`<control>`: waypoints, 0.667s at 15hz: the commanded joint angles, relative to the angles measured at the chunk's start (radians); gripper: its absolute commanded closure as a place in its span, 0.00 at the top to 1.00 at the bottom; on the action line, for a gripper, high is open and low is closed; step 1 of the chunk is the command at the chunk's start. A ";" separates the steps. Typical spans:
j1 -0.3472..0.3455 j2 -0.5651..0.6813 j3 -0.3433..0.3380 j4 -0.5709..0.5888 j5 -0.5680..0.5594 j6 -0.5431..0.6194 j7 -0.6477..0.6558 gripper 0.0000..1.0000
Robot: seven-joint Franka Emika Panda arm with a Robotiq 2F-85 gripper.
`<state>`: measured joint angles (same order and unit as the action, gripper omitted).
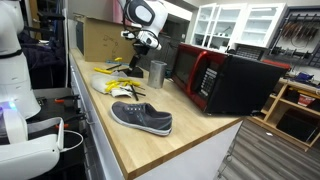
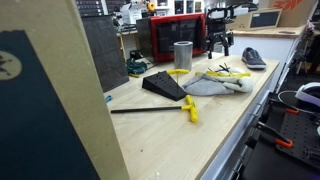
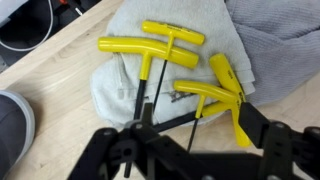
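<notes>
Yellow T-handle wrenches (image 3: 175, 60) in a loose heap on a crumpled grey cloth (image 3: 250, 40), just under the gripper (image 3: 185, 138).
Seen in the wrist view with black shafts crossed between fingers spread wide apart, apparently clamped on nothing, though contact with the shafts is hard to judge there. Set on the wooden bench (image 1: 200, 118) in both exterior views, near a metal cup (image 1: 157, 72) and a red-fronted microwave (image 1: 205, 80); grey shoe (image 1: 141, 118) further along the bench; elsewhere on it, a black wedge (image 2: 165, 85) and a lone yellow-handled tool (image 2: 190, 108).

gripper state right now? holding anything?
Gripper: open, holding nothing, hovering over the yellow T-handle hex keys.
</notes>
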<state>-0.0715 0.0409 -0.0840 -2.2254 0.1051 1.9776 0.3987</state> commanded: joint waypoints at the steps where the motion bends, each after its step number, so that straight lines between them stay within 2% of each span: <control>1: 0.054 -0.053 0.053 -0.028 -0.106 0.031 0.012 1.00; 6: 0.123 -0.046 0.129 -0.015 -0.222 0.124 -0.028 1.00; 10: 0.148 -0.039 0.153 -0.008 -0.295 0.225 -0.054 1.00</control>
<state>0.0695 0.0166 0.0624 -2.2249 -0.1533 2.1425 0.3946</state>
